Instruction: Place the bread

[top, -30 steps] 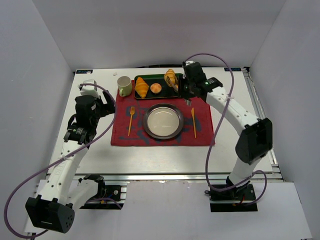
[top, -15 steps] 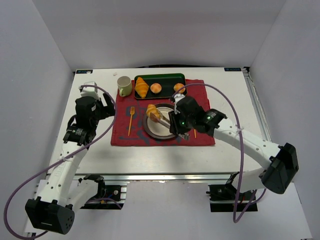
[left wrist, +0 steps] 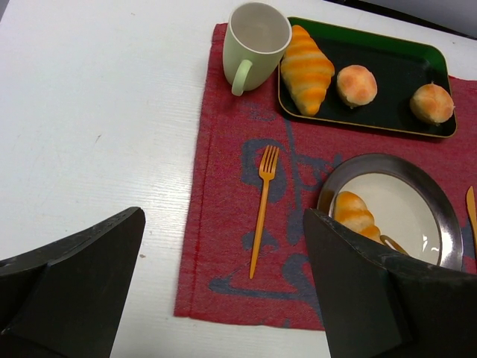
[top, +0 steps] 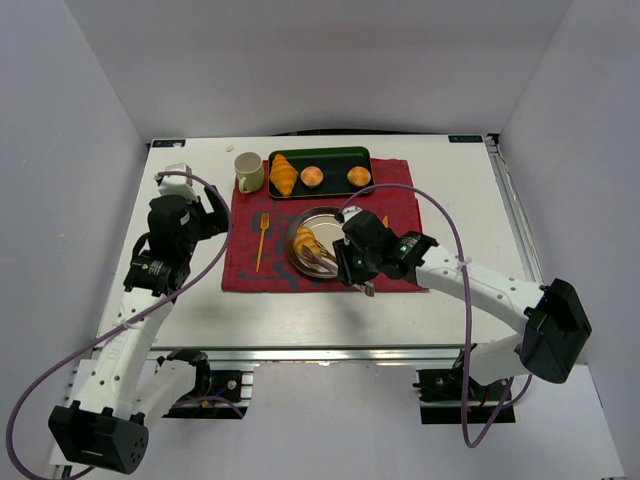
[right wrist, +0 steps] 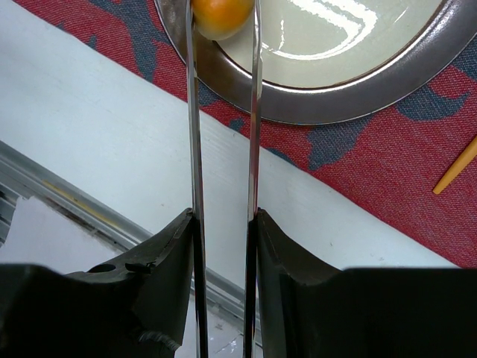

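Top cam: fixed, high behind arm bases, looks down and forward, takes in whole table (top: 190,290); far view.
Left wrist cam: over table's left side, tilted down, facing forward-right, mid range; gets mug (left wrist: 257,37), tray (left wrist: 391,104), fork (left wrist: 262,205), most of plate (left wrist: 373,160).
Right wrist cam: low, very close, looks along tongs (right wrist: 193,134) from near table edge to plate's near rim.
Overlap, all three: plate, bread (top: 305,240), red mat (top: 245,270).

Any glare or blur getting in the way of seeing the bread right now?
Right wrist: white glare on the plate, clear of the bread, which is sharp but cut by the top edge. Left wrist: bread sharp, a small glint on the plate, the left tool shows a dark blurred finger beside it. Top: even light, soft shadows, no glare; bread small but visible.
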Available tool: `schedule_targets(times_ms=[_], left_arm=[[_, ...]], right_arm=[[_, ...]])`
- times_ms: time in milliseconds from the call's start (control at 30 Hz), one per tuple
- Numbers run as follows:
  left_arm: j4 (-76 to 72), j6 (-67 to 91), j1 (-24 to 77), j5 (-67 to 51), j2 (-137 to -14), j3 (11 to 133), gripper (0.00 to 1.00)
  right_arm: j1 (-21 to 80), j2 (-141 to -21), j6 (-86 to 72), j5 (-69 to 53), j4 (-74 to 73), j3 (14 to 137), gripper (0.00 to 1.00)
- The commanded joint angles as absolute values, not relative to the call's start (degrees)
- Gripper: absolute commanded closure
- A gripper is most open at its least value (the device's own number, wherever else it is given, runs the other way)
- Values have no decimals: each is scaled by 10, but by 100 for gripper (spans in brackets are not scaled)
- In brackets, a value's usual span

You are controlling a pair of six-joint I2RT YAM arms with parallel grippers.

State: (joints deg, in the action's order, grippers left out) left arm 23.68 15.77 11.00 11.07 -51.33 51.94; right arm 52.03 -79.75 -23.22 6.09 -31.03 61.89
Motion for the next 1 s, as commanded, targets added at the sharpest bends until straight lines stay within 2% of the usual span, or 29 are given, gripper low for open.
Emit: schedule_targets(times_ms=[0, 33, 200, 233, 300, 533, 800, 967], left_arm=[[243, 164, 112, 99, -504, 520, 2], [243, 164, 112, 98, -504, 520, 2], [245, 166, 112, 97, -505, 522, 2], [246, 165, 112, 97, -505, 522, 2], [247, 163, 111, 98, -504, 522, 2], [238, 162, 112, 93, -497, 520, 2], [243, 162, 112, 93, -504, 529, 2], [243, 162, 112, 94, -504, 529, 2]], right_arm=[[522, -795, -243, 89, -267, 609, 84], [522, -795, -243, 89, -267, 607, 76], [523, -793, -243, 86, -269, 609, 61], [523, -792, -246, 88, -272, 611, 56], [523, -786, -248, 85, -272, 611, 55], [524, -780, -247, 77, -279, 620, 41], [525, -767, -250, 87, -292, 629, 40], [525, -753, -256, 91, -309, 643, 43]])
